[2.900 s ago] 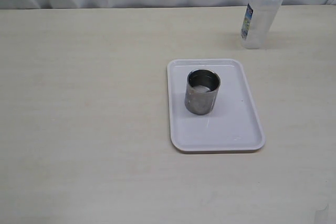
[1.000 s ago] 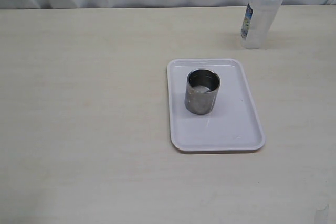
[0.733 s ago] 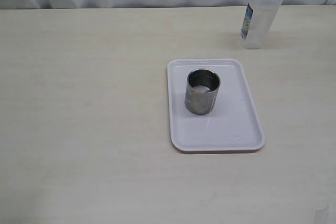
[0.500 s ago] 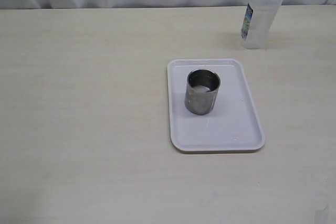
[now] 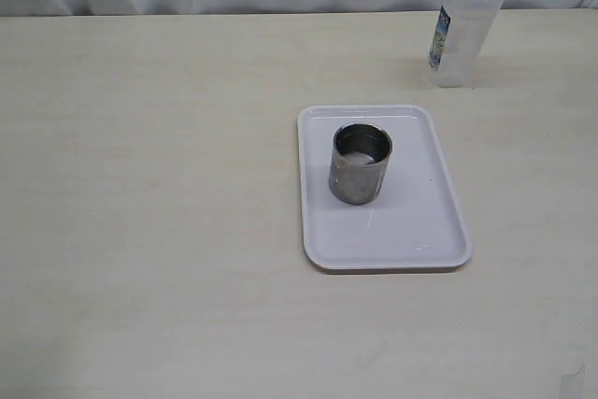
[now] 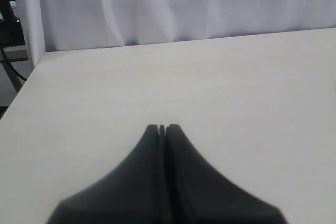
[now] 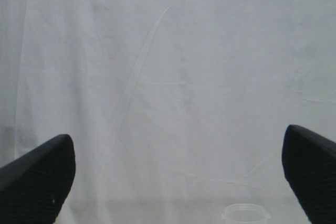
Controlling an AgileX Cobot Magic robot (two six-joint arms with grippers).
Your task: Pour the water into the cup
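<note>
Pale tabletop: my short steel cup mid-frame on a white tray, likely against spills; right gripper gapes toward the translucent pitcher, left gripper pinched

One steel cup, one white tray, one plastic pitcher

Bright, even, diffuse light; faint soft shadows; mild overall softness, washed-out whites.
</note>
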